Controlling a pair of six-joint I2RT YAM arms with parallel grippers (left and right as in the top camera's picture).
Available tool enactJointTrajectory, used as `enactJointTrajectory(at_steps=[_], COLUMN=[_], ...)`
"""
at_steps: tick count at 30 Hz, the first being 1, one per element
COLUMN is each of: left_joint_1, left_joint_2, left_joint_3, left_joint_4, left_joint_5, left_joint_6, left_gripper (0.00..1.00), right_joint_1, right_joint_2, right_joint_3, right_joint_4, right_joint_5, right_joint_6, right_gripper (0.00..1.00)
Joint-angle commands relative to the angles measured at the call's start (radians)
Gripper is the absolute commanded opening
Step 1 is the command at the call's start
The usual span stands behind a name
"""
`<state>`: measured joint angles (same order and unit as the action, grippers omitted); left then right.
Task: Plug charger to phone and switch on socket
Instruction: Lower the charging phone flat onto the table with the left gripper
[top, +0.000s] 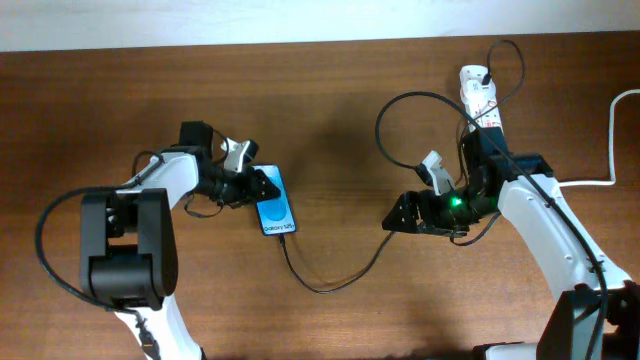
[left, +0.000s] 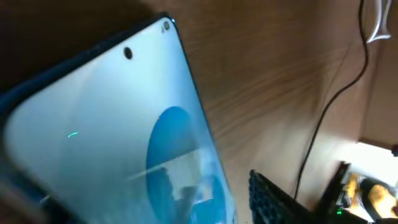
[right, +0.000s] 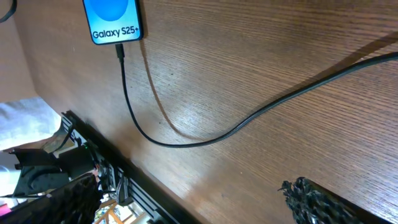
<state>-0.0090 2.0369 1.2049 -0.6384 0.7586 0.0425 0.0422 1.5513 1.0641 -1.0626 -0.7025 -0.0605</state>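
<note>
The phone (top: 276, 207) lies flat on the table with its blue screen up, and it fills the left wrist view (left: 112, 143). The charger cable (top: 330, 287) has its connector tip in the phone's lower end (right: 120, 51). It loops right and up to a black plug at the socket (top: 478, 95), a white strip at the back right. My left gripper (top: 263, 184) straddles the phone's upper end. One finger (left: 273, 199) stands a small gap off the phone's edge, so it looks open. My right gripper (top: 396, 218) is open and empty beside the cable, and both fingers show.
A thick white cord (top: 612, 130) runs from the socket toward the right edge. My right arm's own cable makes a tall loop (top: 385, 125) left of the socket. The table's front edge (right: 143, 186) shows in the right wrist view, with equipment below it.
</note>
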Motion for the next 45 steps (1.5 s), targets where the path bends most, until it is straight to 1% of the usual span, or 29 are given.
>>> enactJointTrajectory(at_steps=[1,2,3,4,12,19,22,24,25,27,35,40,42,45], left_joint_1=[0.002,0.002,0.002,0.002,-0.003,-0.004,-0.004,-0.004,-0.004,-0.004,-0.004,-0.004,-0.004,-0.004], left_joint_2=[0.022,0.022,0.022,0.022,0.022,0.022,0.022,0.022,0.022,0.022,0.022,0.022,0.022,0.022], left_joint_3=[-0.005,-0.006,-0.006,-0.006,-0.006,-0.006,-0.006,-0.006,-0.006,-0.006,-0.006,-0.006,-0.006,-0.006], left_joint_4=[0.006,0.006,0.006,0.006,0.005,-0.005,0.017,0.027,0.024,0.025,0.022,0.089,0.123,0.126], left_joint_5=[-0.1,-0.1,-0.101,-0.101,-0.1,-0.101,-0.105,-0.147,-0.182,-0.192,-0.207,-0.286,-0.289,-0.289], left_joint_6=[0.018,0.005,-0.026,-0.046,-0.195,-0.393,-0.414,-0.429,-0.467,-0.521,-0.522,-0.517,-0.517,-0.517], left_gripper=[0.7,0.81,0.99,1.0,1.0,0.99,0.99,0.99,0.99,0.99,0.99,0.99,0.99,0.99], right_joint_1=[-0.003,-0.003,-0.003,-0.003,-0.003,-0.003,-0.003,-0.003,-0.003,-0.003,-0.003,-0.003,-0.003,-0.003], right_joint_2=[-0.008,-0.008,-0.008,-0.008,-0.008,-0.008,-0.008,-0.008,-0.008,-0.008,-0.008,-0.008,-0.008,-0.008], right_joint_3=[0.012,0.012,0.012,0.012,0.012,0.012,0.012,0.012,0.012,0.012,0.012,0.012,0.012,0.012], right_joint_4=[0.005,0.005,0.006,0.009,0.011,0.011,0.011,0.011,0.011,0.011,0.011,0.011,0.011,0.011], right_joint_5=[0.008,0.008,0.008,0.008,0.008,0.008,0.008,0.008,0.008,0.008,0.008,0.008,0.008,0.009], right_joint_6=[-0.014,-0.014,-0.014,-0.014,-0.014,-0.014,-0.014,-0.014,-0.014,-0.014,-0.014,-0.014,-0.014,-0.014], right_gripper=[0.99,0.99,0.99,0.99,0.99,0.99,0.99,0.99,0.99,0.99,0.99,0.99,0.99,0.99])
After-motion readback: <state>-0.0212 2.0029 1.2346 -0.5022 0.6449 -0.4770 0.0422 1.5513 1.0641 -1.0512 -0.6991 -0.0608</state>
